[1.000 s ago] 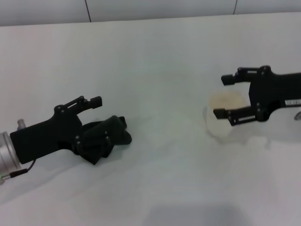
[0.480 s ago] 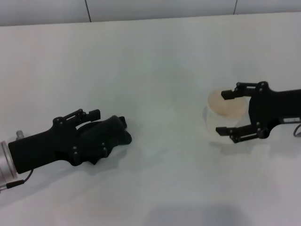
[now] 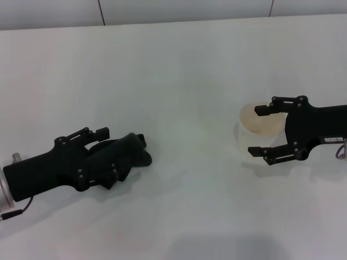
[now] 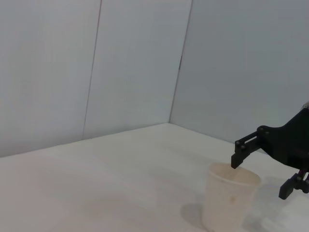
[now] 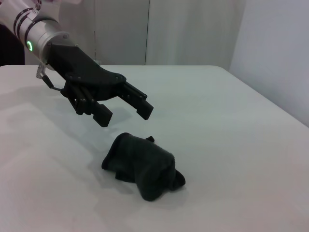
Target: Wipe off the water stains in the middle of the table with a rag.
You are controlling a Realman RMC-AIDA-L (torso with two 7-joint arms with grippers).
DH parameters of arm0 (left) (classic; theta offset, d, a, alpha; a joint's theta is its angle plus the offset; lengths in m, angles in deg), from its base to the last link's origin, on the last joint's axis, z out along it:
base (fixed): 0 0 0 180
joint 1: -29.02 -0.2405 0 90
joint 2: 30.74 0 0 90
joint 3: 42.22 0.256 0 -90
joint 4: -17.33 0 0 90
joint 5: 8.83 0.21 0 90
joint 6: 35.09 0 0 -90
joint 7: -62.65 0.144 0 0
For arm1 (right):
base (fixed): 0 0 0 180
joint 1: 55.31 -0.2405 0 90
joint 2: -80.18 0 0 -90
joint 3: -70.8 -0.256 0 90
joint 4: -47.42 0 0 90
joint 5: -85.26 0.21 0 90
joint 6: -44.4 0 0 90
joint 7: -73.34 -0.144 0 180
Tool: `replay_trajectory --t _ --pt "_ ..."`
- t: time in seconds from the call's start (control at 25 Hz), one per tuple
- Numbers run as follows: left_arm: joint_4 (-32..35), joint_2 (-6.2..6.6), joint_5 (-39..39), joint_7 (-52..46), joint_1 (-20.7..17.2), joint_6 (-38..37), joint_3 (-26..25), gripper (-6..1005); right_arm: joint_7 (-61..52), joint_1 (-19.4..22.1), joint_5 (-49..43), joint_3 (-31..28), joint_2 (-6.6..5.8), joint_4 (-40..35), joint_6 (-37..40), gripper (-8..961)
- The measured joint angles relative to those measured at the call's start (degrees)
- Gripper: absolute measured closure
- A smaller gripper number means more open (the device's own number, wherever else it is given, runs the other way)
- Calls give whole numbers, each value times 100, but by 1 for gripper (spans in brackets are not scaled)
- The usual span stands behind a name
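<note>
The dark rag lies bunched on the white table at the left. My left gripper hovers just over it, open, and in the right wrist view its fingers stand spread above the rag without holding it. On the right, my right gripper is open, one finger over the mouth of a translucent white cup and the other outside it. The left wrist view shows that cup with the right gripper just behind it. I cannot make out the water stains anywhere on the table.
The table's far edge meets a pale wall at the back. Bare white tabletop stretches between the rag and the cup.
My left gripper has dropped slightly lower, still over the rag. The right gripper has moved lower, bringing its open fingers down to the cup.
</note>
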Motion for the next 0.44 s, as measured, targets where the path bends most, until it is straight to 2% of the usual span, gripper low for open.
replay_trajectory --t 0.44 --pt "4 20 169 -179 115 -21 -3 109 3 -2 94 -9 0 0 16 81"
